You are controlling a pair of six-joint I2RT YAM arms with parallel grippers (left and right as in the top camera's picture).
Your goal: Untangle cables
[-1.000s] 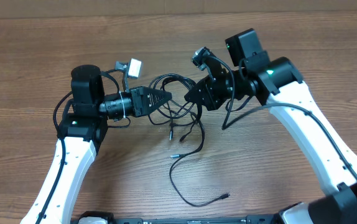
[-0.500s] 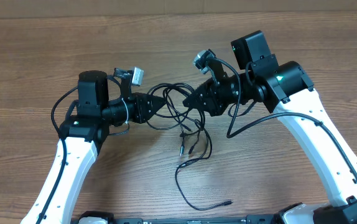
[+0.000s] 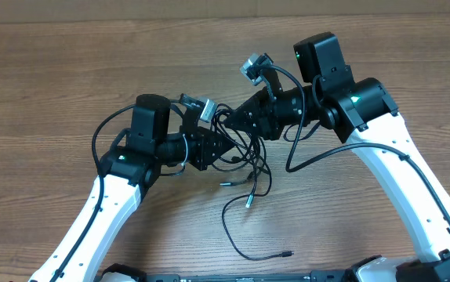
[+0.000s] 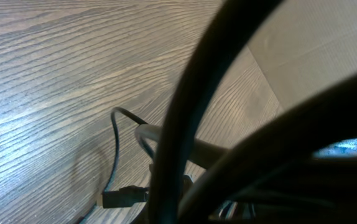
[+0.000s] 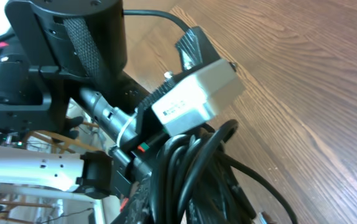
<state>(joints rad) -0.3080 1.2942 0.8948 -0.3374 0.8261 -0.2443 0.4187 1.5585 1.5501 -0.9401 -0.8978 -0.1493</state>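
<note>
Thin black cables (image 3: 244, 157), tangled bundle at centre, silvery-tipped plug ends hanging, one long strand trailing forward.

2 hands (image 3: 219, 147) (image 3: 237, 121), 1 cable tangle (image 3: 250, 174)

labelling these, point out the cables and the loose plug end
cables (image 3: 244, 157), overhead view, middle of the knotted loops
loose plug end (image 3: 286, 254), overhead view, tip of the long trailing cord

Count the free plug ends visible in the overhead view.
3 plug ends: one just under the bunched cables, one slightly lower right, one near the bottom edge. Others may hide inside it.
</note>
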